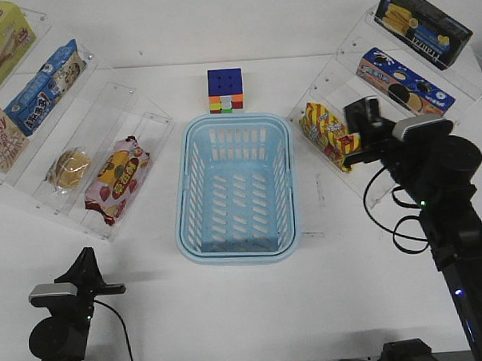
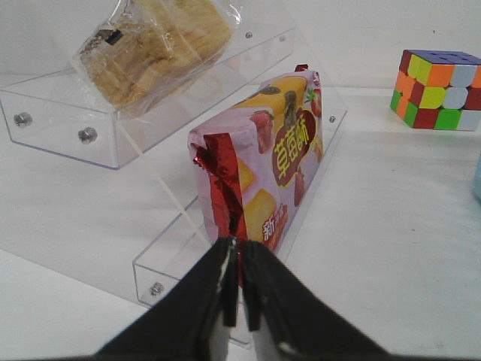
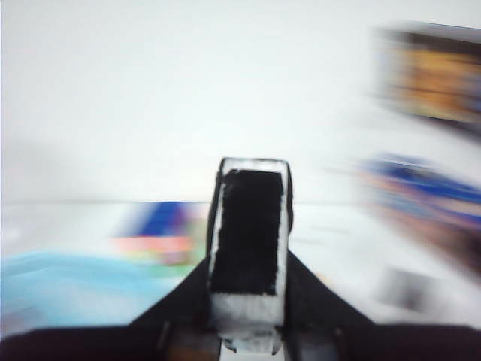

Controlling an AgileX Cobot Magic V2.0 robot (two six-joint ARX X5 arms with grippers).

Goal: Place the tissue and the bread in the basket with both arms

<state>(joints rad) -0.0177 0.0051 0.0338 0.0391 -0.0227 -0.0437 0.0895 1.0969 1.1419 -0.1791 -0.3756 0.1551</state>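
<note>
White worktop [image 1: 254,308] is filling the front view, with clear racks climbing at upper left and upper right and the blue basket [image 1: 234,187] sitting at centre, holding nothing so far. The right tool [image 1: 365,121] is hanging at centre right, near the right rack and well clear of the basket, and in its wrist view it is pinching the tissue [image 3: 249,239] between its jaws. The pack is standing on end, long axis running straight out along the tool, one white end pointing away from the wrist and the other buried in the grip. That wrist view is smeared, so the arm is probably swinging.

The step in hand looks like carrying the tissue to the basket. To do it well, the arm should be bringing the pack over the middle of the basket, not the near rim, lowering it until it is just above the slotted floor, and only then spreading the jaws, so the light pack is not tumbling off the wall.

The left tool [image 2: 237,289] is sitting low at lower left with jaws pressed together on nothing, well short of the strawberry bag [image 2: 267,169]. The bread [image 1: 69,168] is lying untouched in the left rack, at centre left.
</note>
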